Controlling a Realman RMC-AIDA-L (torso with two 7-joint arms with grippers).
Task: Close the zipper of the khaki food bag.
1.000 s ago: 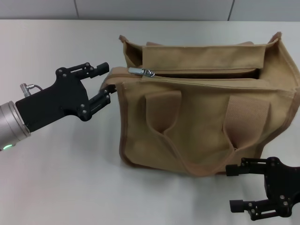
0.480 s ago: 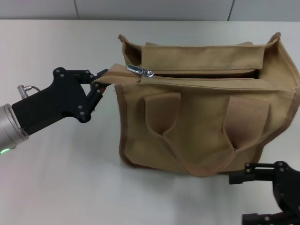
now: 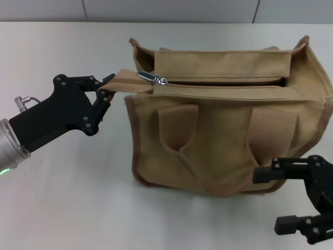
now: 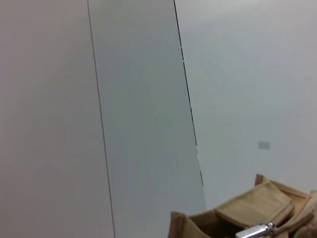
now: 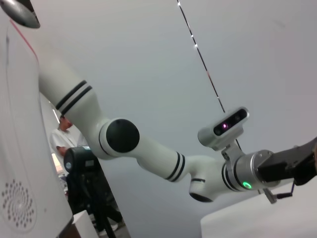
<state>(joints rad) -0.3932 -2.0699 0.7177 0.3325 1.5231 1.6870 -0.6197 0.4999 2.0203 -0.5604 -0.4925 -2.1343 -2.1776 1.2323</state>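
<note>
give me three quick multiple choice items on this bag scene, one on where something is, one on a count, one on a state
1. Where is the small silver metal zipper pull?
A. at the bag's end near the left gripper
B. midway along the top
C. at the end far from the left gripper

2. How many wide handle loops show on the front of the boxy khaki canvas bag?
A. one
B. two
C. four

3. What is the left gripper doing?
A. hanging open above the table
B. shut on the brown end tab
C. gripping a handle

Answers: 1 A, the pull lies by the pinched end. 2 A, one loop hangs on the front. 3 B, its fingers clamp the tab.
</note>
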